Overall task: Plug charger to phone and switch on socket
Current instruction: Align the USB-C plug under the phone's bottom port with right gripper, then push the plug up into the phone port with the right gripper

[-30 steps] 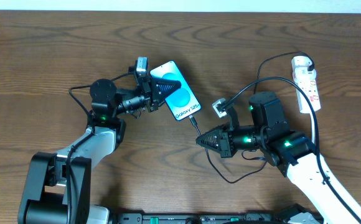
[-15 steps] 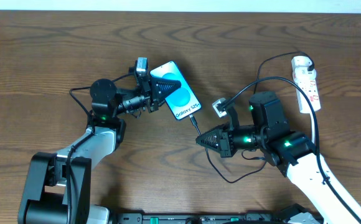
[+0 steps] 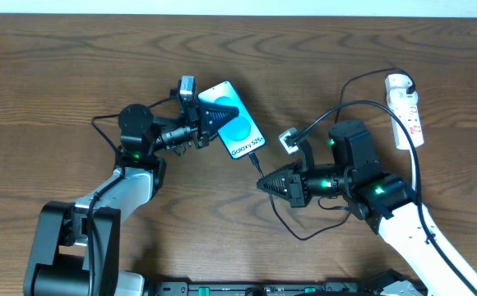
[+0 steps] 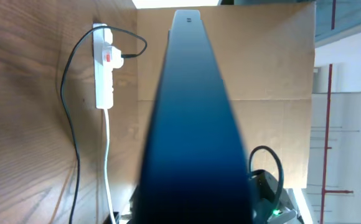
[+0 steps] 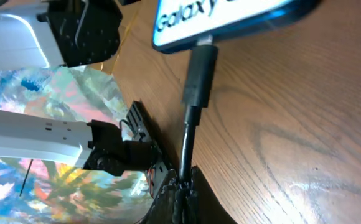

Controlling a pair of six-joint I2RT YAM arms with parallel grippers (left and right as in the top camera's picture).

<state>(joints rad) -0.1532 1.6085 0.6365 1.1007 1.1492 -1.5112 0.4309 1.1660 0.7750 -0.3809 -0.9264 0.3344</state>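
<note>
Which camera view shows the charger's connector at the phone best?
The right wrist view: the connector is close up, its tip at the phone's edge. Overhead shows it tiny; the left wrist view shows none of it.

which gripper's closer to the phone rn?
Left. The left gripper is clamped on the middle of the phone, touching it. The right gripper sits off the near end, holding the charger cable plugged into it.
</note>
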